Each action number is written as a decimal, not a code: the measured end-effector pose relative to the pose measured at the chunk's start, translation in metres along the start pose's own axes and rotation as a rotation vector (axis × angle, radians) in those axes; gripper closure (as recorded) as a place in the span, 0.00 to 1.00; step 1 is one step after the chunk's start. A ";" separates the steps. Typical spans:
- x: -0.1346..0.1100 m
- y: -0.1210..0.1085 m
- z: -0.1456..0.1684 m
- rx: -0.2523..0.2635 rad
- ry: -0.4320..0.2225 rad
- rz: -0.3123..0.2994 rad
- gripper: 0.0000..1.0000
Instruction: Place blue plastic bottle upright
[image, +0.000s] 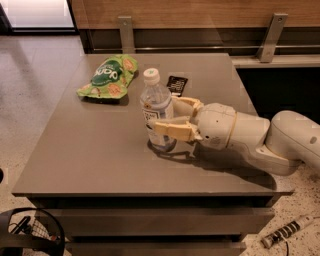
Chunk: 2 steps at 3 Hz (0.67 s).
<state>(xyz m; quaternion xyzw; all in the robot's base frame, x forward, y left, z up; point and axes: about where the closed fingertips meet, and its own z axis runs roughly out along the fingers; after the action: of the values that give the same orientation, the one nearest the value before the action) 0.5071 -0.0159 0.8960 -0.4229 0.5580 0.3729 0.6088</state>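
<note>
The blue plastic bottle (155, 106) is clear with a white cap and a pale label. It stands upright near the middle of the grey table (100, 150), its base on the surface. My gripper (164, 114) reaches in from the right and is shut on the bottle's lower half. One tan finger (170, 130) crosses in front of the bottle and the other finger (187, 104) lies behind its right side. The white arm (260, 137) stretches away to the right edge of the view.
A green snack bag (108, 77) lies flat at the table's back left. A small black object (176, 84) lies behind the bottle. A wooden wall with metal brackets runs behind the table. A black wire basket (30, 237) sits on the floor at lower left.
</note>
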 end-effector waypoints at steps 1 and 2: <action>0.001 0.000 -0.001 0.005 -0.007 0.008 1.00; 0.000 0.000 -0.001 0.005 -0.007 0.008 0.87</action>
<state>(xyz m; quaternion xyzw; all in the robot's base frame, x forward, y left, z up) 0.5067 -0.0170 0.8955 -0.4177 0.5584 0.3753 0.6106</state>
